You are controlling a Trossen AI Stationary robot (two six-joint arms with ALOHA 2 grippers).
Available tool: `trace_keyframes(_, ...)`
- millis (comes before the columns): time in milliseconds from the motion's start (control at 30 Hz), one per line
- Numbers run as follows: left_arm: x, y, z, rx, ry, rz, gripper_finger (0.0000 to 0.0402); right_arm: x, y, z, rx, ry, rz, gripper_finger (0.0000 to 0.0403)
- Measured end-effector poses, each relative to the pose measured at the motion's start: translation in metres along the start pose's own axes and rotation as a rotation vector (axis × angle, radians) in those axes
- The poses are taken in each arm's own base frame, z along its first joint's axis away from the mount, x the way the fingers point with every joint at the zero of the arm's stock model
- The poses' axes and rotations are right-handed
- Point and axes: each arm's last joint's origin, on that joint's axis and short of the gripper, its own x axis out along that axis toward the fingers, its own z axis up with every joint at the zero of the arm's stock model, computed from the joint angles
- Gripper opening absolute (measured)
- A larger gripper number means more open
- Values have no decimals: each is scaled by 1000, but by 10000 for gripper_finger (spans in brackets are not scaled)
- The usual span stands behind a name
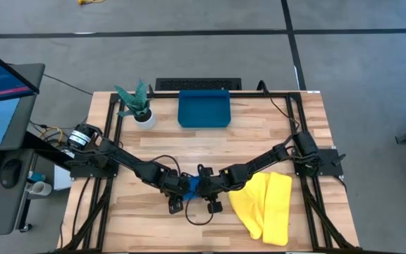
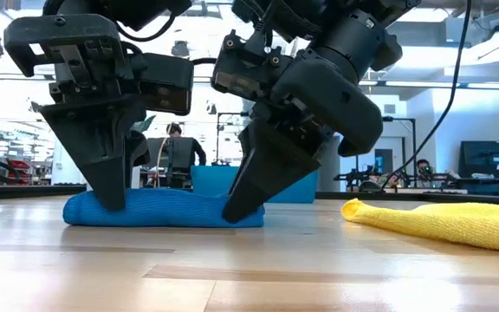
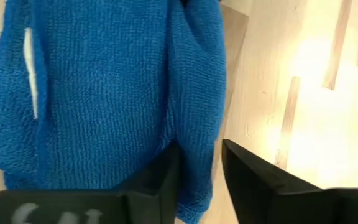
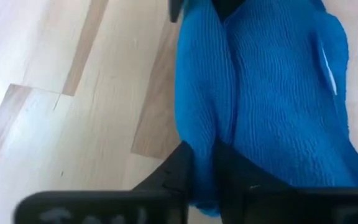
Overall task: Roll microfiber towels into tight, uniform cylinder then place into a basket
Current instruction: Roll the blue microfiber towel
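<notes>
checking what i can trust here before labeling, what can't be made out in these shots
- Blue towel, high view: mostly covered by the left gripper and right gripper; its shape is unreadable.
- Blue towel, wrist views: cut off by frame edges, so how tightly it is rolled is unclear.
- Basket, low view: blocked by both grippers and the towel; only a blue strip shows.
- Yellow towel, low view: cut off at the right edge.

In the high view the blue towel (image 1: 193,185) is almost wholly covered by the two arms meeting over it. The yellow towel (image 2: 444,218) is cut off by the low view's edge. People in the room behind are blurred.
</notes>
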Motion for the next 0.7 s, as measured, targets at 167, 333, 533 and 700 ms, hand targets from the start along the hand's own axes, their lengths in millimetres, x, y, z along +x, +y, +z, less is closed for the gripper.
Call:
trace_keyframes(167, 0, -1, -1, 15, 3, 0, 148, 0, -2, 0, 23, 1, -1, 31)
trace_keyframes(333, 0, 0, 0, 44, 0, -2, 154, 0, -2, 0, 25, 3, 20, 28)
trace_keyframes(533, -11, -4, -3, 86, -48, 53, 146, 0, -1, 0, 27, 2, 30, 35)
trace_keyframes(700, -31, -11, -7, 116, -95, 79, 144, 0, -2, 0, 36, 3, 33, 28)
